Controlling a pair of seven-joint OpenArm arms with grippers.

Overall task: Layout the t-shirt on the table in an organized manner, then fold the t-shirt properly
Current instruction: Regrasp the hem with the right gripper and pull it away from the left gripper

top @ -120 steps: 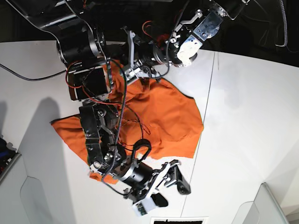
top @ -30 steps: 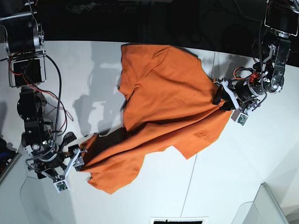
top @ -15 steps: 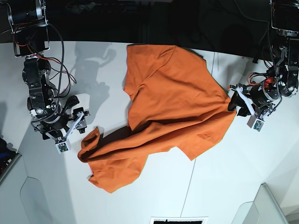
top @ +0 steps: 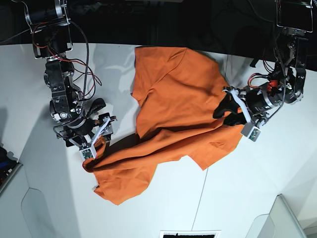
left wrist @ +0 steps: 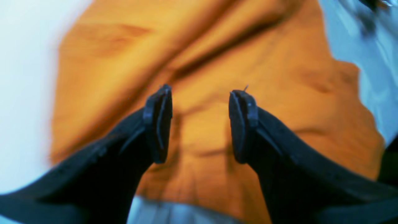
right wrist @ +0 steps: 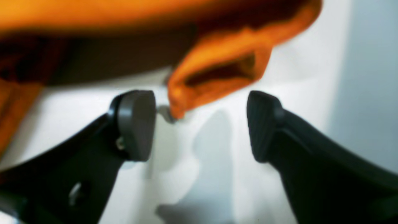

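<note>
I see the white bench (top: 277, 163) carrying the orange t-shirt (top: 178, 99), spread but creased. The left gripper (left wrist: 199, 123) stands apart over cloth; the right gripper (right wrist: 200, 124) stands apart beside a corner.

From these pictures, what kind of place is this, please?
Probably a robotics lab bench, not a home: a bare white table, two arms with exposed wiring, and only an orange t-shirt between the left gripper and right gripper.
</note>
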